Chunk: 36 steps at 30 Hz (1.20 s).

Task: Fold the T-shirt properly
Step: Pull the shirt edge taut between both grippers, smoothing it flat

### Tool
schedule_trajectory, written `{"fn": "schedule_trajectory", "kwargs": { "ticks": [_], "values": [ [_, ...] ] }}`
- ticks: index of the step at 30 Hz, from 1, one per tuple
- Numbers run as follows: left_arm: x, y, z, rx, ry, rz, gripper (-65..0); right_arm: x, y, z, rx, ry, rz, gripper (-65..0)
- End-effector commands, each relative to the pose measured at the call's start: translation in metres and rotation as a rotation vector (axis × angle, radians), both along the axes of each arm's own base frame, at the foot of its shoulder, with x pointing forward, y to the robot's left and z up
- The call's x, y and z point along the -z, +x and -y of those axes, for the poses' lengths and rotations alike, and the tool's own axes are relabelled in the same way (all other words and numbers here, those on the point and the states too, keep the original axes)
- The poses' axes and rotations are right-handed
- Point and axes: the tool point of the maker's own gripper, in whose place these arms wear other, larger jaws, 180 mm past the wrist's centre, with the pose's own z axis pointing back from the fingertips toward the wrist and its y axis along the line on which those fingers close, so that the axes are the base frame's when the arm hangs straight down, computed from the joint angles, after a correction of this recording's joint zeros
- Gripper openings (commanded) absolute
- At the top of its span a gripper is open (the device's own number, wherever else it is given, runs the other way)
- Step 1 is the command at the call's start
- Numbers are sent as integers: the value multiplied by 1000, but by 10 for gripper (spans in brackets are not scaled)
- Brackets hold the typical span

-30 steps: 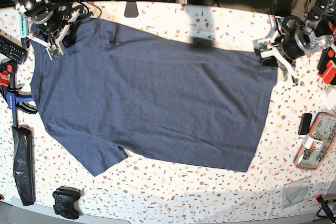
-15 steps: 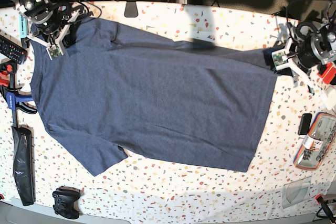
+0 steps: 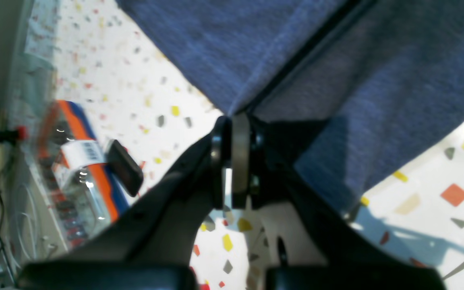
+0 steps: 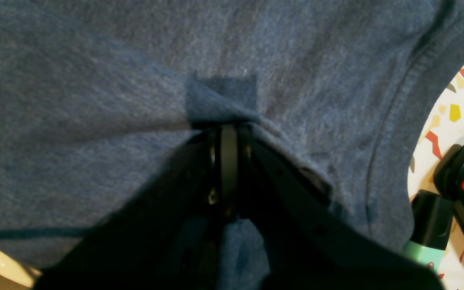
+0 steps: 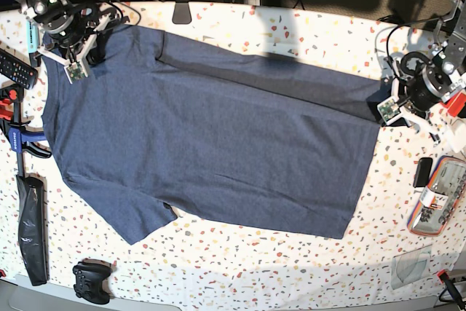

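Navy T-shirt [image 5: 211, 143] spread flat across speckled table [image 5: 291, 267]; left gripper [image 3: 232, 121] clamped on hem corner, far right; right gripper [image 4: 224, 129] pinching shoulder fabric, far left

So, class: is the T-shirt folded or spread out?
Mostly spread: the T-shirt lies flat across the table, with only its far edge lifted over.
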Motion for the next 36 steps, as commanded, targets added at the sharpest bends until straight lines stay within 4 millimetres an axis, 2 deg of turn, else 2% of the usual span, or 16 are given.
{"fn": "schedule_trajectory", "kwargs": {
  "ticks": [1, 6, 8, 12, 16, 19, 22, 24, 26, 32, 36],
  "values": [
    [-15, 13, -9, -4, 10, 56, -650, -1, -3, 3, -9, -13, -22, -650],
    [-11, 11, -12, -15, 18, 40, -646, -1, -3, 3, -8, -13, -22, -650],
    [-8, 10, -17, -34, 40, 27, -587, -1, -3, 3, -9, -13, -22, -650],
    [0, 7, -33, -98, 103, -21, -421, -1, -3, 3, -9, -13, -22, -650],
    [6, 3, -62, -216, 204, -62, -407, -1, -3, 3, -8, -13, -22, -650],
    [-4, 12, -72, -329, 150, -7, -407, -1, -3, 3, -8, -12, -21, -650],
    [-15, 18, -55, -396, -57, 1, -450, -2, -2, 1, -3, 9, -13, -650],
    [-19, 18, -36, -408, -189, -33, -531, -4, 0, -7, 10, 60, -5, -650],
    [-21, 18, -20, -411, -269, -50, -639, -11, 4, -15, 12, 103, 14, -650],
    [-15, 16, 24, -421, -418, -84, -650, -37, 19, -39, -28, 158, 84, -650],
    [-7, 13, 46, -444, -492, -134, -650, -37, 18, -39, -32, 150, 75, -650]
  ]
}}
